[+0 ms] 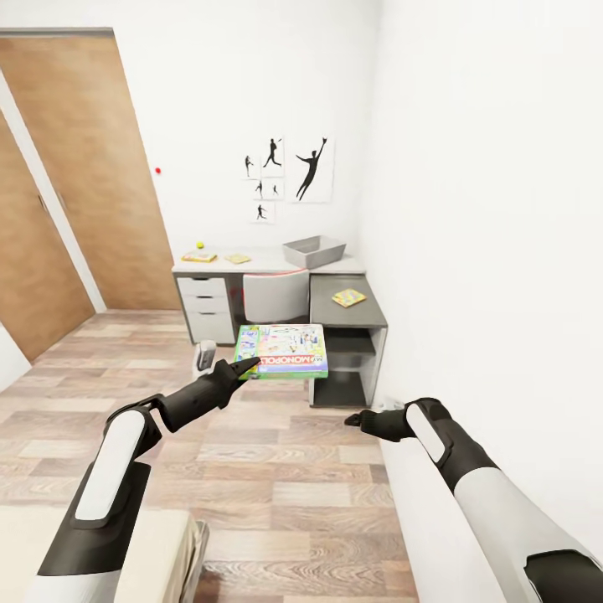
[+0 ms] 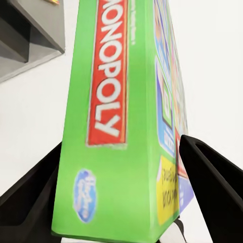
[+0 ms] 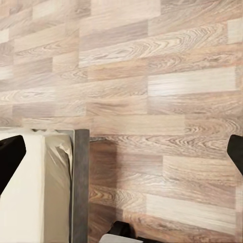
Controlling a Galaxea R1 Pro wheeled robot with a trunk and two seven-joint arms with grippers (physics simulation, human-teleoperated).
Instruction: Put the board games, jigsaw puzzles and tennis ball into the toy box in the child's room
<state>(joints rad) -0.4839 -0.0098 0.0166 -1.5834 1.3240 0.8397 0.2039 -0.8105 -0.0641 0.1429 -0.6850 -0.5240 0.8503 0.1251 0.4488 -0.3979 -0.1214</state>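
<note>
Gripping flat green-edged Monopoly box (image 1: 282,351) by its narrow side, left hand (image 1: 244,367) holds it level above wood-plank floor (image 1: 276,477), fingers (image 2: 30,197) clamped on glossy card faces. Right hand (image 1: 358,418) empty, black fingers spread apart over floor beside beige mattress (image 3: 30,192). Far table (image 1: 268,264): pale grey top carrying flared grey toy box (image 1: 314,250), tennis ball (image 1: 200,245), flat yellow game box (image 1: 199,257), puzzle sheet (image 1: 238,259). Second puzzle sheet (image 1: 348,297) on lower dark wing.

A chair (image 1: 275,295) with a pale grey back stands pushed in under the bench. Above it on the white wall hang black silhouette pictures (image 1: 289,172); a small red button (image 1: 157,170) sits on the wall to their left, near the wooden doors (image 1: 92,176).
</note>
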